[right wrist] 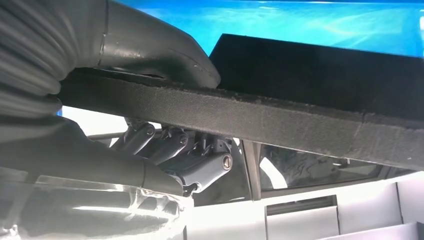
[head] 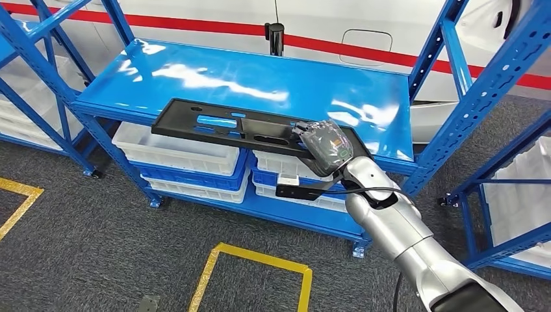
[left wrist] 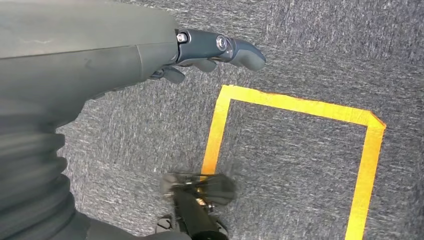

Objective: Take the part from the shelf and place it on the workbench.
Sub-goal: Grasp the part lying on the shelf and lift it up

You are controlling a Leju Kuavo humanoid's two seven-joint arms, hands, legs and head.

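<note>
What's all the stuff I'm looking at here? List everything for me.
Part: one, black, flat and long, at the shelf's front edge, held at one end.
Shelf: one, blue, glossy top.
Bins: several, white and blue, below the shelf top.
Floor tape: yellow, on grey carpet.
Neighbouring racks: blue, on both sides.
Right hand: one, grips the part's end.
Left hand: one, dark fingers, hangs above the floor, holding nothing.

I count one black part (head: 240, 127) on one blue shelf (head: 195, 75), with one of my hands (head: 325, 144) on it. Below sit perhaps four white bins (head: 175, 149), partly hidden. Two yellow floor squares (head: 260, 270) show.
</note>
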